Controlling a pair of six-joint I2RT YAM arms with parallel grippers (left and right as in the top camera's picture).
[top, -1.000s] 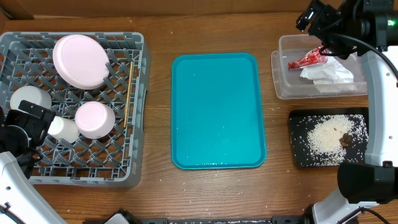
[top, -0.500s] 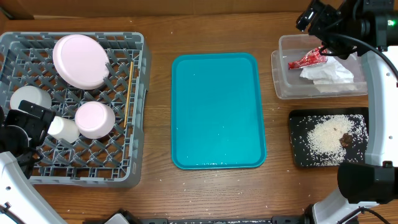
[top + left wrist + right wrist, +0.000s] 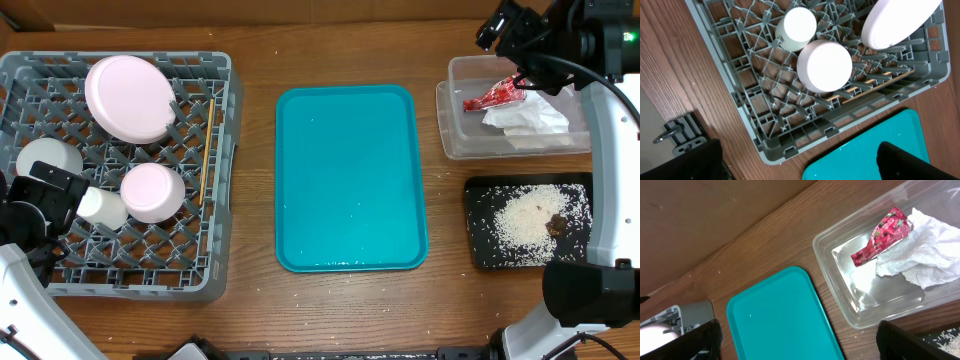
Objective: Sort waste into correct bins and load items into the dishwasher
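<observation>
I find the left arm over the near-left part of the grey dish rack; its jaws stand wide and hold nothing. The right arm hangs above the far edge of the clear tub; its jaws are likewise wide and empty.

Contents of the rack: the large pinkish plate at the far side; a round white bowl against the left wall; a smaller pale dish near the middle, with the small white cup just beside it on the left; the wooden chopsticks lying along the right wall.

Contents of the tub: the red wrapper, touching the crumpled white napkin.

The black tray sits nearer than the tub; it holds the loose rice, with the brown scrap at its right edge.

The teal tray lies between the rack and the bins on the wooden surface.
</observation>
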